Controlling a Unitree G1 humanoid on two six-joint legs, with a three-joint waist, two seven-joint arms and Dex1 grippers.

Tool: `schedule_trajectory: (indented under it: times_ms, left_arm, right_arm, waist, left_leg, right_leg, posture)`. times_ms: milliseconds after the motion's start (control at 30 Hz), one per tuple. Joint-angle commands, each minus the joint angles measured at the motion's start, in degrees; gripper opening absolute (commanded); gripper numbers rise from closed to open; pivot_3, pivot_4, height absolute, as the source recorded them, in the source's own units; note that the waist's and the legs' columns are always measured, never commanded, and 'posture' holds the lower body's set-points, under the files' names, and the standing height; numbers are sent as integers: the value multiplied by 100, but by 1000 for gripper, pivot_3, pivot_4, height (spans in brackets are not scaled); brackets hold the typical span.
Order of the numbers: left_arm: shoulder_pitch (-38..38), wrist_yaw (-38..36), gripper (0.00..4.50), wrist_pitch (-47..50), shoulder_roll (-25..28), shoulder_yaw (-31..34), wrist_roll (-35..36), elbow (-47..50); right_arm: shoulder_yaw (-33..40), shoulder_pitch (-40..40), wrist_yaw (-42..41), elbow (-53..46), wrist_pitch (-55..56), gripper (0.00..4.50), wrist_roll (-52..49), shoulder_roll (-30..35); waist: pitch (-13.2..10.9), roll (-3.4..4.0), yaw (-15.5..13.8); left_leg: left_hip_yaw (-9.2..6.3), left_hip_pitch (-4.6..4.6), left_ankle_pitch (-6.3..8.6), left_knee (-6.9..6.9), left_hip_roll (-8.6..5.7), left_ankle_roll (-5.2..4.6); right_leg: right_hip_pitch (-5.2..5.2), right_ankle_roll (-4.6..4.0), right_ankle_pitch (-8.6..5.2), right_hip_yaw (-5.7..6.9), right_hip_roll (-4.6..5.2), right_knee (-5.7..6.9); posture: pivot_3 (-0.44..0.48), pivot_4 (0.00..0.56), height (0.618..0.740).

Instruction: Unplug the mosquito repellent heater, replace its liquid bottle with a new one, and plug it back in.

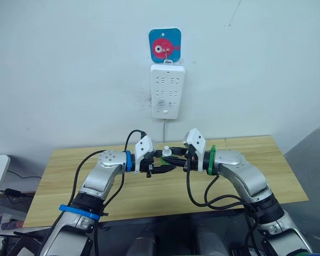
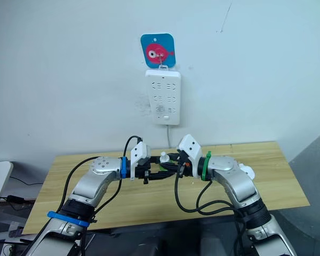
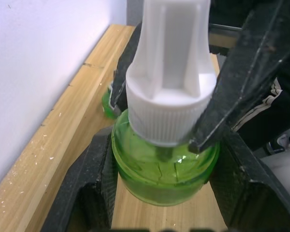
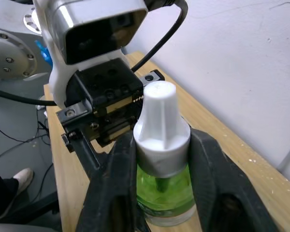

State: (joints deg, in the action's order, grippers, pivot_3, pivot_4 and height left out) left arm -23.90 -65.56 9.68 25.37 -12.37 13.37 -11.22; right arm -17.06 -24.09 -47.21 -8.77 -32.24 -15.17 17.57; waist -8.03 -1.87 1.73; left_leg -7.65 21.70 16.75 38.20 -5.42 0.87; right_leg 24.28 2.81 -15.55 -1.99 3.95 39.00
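Tools meet above your wooden table (image 1: 266, 170): left tool (image 3: 159, 193) grips the green glass bottle (image 3: 164, 169); right tool (image 4: 159, 159) clamps its white ribbed cap (image 4: 159, 130).

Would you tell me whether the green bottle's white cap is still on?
On: the white cap sits atop the green bottle.

Green bottle (image 3: 164, 169) w/ white cap (image 3: 170, 77); black end effector fingers (image 4: 111, 183).
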Motion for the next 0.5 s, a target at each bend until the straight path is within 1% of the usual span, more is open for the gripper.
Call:
schedule_trajectory:
  times_ms: [33, 133, 233, 367, 433, 500]
  left_arm:
    - [-27, -108, 2252, -77, 19, 49, 111, 248]
    - [98, -444, 2252, -117, 99, -44, 222, 501]
    - [330, -993, 2252, -209, 311, -269, 295, 909]
    - [493, -1358, 2252, -128, 523, -391, 433, 1247]
    - [507, -1402, 2252, -83, 576, -369, 469, 1287]
    - [477, -1262, 2252, -71, 552, -240, 470, 1168]
  right_arm:
    - [-40, -127, -375, -106, 165, 1083, -142, 135]
    - [-210, -277, -1232, 89, 496, 1083, -341, 279]
    - [-361, -636, -2455, 671, 965, 1083, -479, 525]
    - [-546, -1189, -3375, 1661, 1653, 1083, -260, 610]
    - [-561, -1405, -3595, 2045, 1912, 1083, -190, 570]
    - [-472, -1534, -3608, 2320, 2078, 1825, -169, 515]
  waist:
    - [0, 0, 0]
    - [0, 0, 6]
    - [1, 1, 15]
    - [2, 3, 13]
    - [3, 2, 9]
    - [3, 2, 7]
  left_leg:
    - [0, 0, 0, 0, 0, 0]
    - [1, 0, 0, 0, 0, 0]
    - [-1, -2, 0, 0, 2, -1]
    - [0, -6, 0, -2, 3, -1]
    - [-1, -6, 0, -1, 3, 0]
    - [-2, -6, 0, 0, 2, 0]
  right_leg:
    - [0, 0, 0, 1, 0, 0]
    - [0, 0, 0, 0, 0, 0]
    - [-3, 0, 0, 3, -1, -1]
    - [-6, 0, 0, 4, -2, -2]
    - [-6, 0, 0, 4, -1, 0]
    - [-7, 0, 0, 5, -1, -1]
  posture:
    - [8, 114, 740]
    - [9, 111, 740]
    - [16, 108, 740]
    - [35, 105, 740]
    - [35, 105, 740]
    - [35, 105, 740]
